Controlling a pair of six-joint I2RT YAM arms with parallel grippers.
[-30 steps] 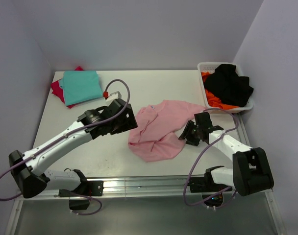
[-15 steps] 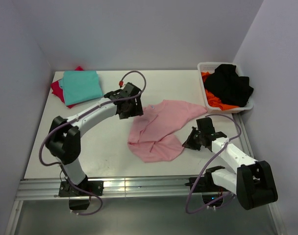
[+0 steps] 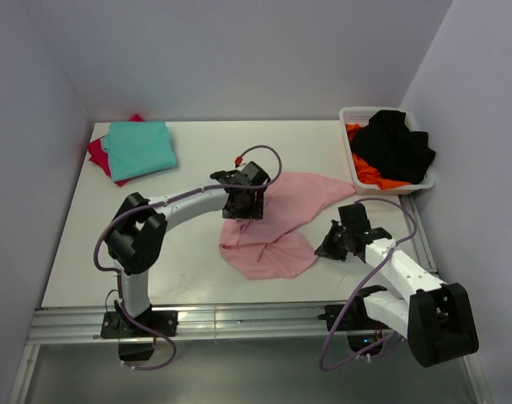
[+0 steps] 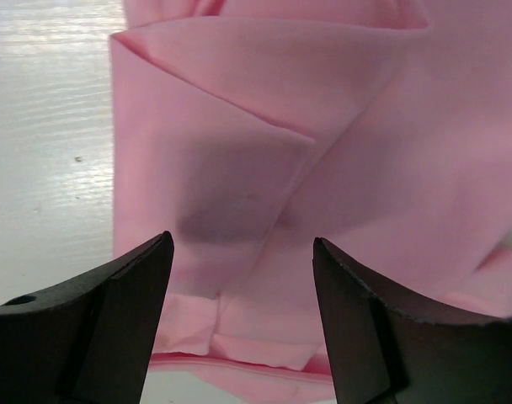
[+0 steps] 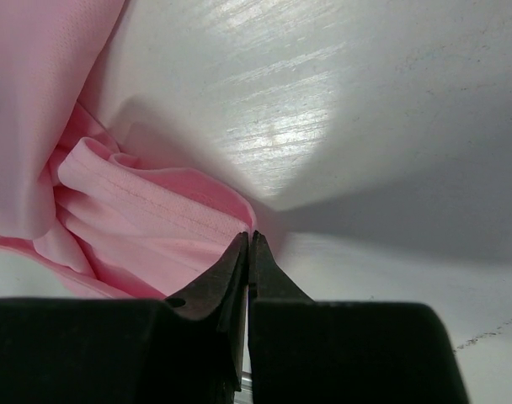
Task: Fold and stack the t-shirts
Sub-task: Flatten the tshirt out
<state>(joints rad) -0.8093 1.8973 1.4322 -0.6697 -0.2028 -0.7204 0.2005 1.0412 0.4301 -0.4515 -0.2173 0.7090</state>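
The light pink t-shirt lies crumpled in the middle of the table. My left gripper hovers open over its left part, jaws wide with folded pink cloth below them and nothing between the fingers. My right gripper is at the shirt's lower right corner. Its jaws are shut, with the very edge of the pink hem pinched at the tips. A folded teal t-shirt lies on a red one at the back left.
A white basket at the back right holds black cloth and orange cloth. Grey walls close in the table at the back and both sides. A metal rail runs along the near edge.
My left gripper swung right, from beside the shirt's left edge to above the shirt, staying open. My right gripper closed at the hem and shifted slightly toward the near edge.
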